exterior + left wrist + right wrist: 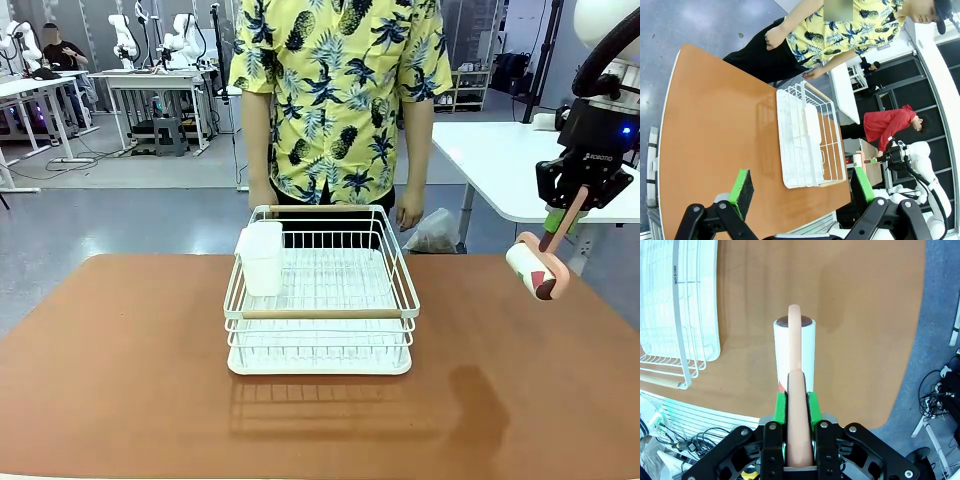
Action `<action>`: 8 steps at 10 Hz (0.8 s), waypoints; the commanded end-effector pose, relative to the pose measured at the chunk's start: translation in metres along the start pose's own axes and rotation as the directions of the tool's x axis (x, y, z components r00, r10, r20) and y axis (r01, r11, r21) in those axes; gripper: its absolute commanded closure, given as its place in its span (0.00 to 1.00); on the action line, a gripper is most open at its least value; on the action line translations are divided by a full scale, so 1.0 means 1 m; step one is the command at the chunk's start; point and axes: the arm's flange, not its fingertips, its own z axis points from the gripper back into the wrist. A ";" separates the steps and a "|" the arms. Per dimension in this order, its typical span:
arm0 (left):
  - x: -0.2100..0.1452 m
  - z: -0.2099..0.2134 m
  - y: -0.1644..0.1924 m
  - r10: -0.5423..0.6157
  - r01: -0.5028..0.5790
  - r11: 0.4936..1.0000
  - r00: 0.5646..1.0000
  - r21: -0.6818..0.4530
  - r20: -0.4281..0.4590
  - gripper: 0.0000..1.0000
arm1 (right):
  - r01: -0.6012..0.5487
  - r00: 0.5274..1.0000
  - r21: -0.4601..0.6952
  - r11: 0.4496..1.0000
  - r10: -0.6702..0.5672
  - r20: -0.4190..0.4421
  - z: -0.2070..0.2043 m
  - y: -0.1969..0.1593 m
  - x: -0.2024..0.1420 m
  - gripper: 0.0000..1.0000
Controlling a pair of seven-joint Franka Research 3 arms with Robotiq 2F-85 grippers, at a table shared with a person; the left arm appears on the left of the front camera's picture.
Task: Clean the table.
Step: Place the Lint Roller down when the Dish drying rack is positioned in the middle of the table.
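Right pincer (566,222) pinching the lint roller (533,268) by its handle, poised above the table (120,380); next, lower the roll onto the bare top beneath it.

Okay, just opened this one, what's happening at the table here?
The right tool is shut on the pink handle of a lint roller, holding it in the air above the right side of the reddish-brown table. The left tool is open and holds nothing, high above the table. A white dish rack sits mid-table with a white container in its left corner. A person stands behind the rack, hands down near its far rim.
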 end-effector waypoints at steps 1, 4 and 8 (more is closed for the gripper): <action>0.000 0.002 0.000 -0.013 0.013 1.000 1.000 -0.010 0.005 0.00 | -0.014 1.000 0.006 1.000 0.014 -0.002 0.003 0.002 0.002 0.79; 0.000 0.002 0.000 -0.013 0.013 1.000 1.000 -0.010 0.005 0.00 | 0.000 1.000 0.000 1.000 0.000 0.000 0.000 0.000 0.000 0.79; 0.000 0.002 0.000 -0.013 0.013 1.000 1.000 -0.010 0.005 0.00 | 0.702 0.710 0.082 0.708 -0.705 0.009 -0.007 0.022 0.070 0.79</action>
